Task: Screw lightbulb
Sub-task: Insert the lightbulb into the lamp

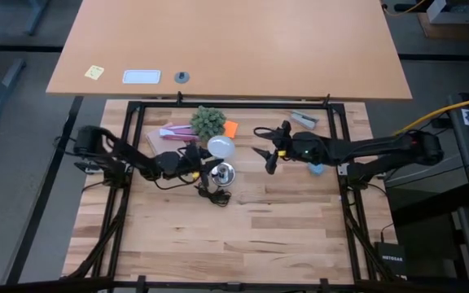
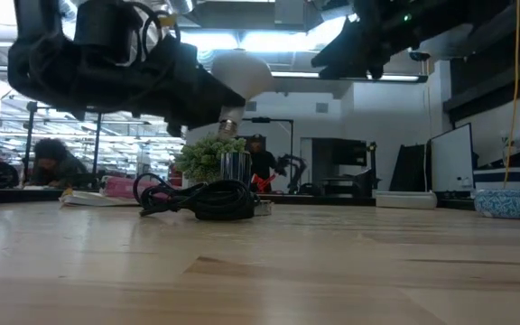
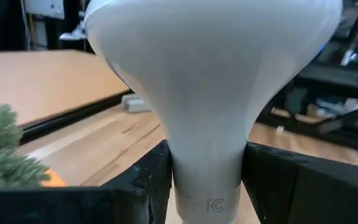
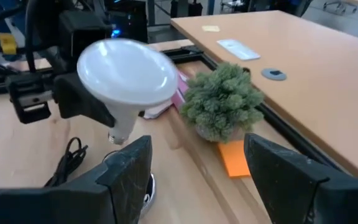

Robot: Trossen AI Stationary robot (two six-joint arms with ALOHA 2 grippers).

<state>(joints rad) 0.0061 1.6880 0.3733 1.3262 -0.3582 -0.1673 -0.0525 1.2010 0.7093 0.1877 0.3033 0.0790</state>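
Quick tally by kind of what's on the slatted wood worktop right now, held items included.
Lightbulb, held in the left end effector: 1
Socket disc with black cord: 1
Small green plant: 1
Orange pad: 1
Pink packet: 1
Grey item at the far edge: 1
Small light-blue item: 1
Notebook under the pink packet: 1
Total: 8

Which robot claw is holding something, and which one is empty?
The left claw holds the lightbulb, pinching its narrow neck above the table. The right claw is open and empty, hanging in the air just across from the bulb.
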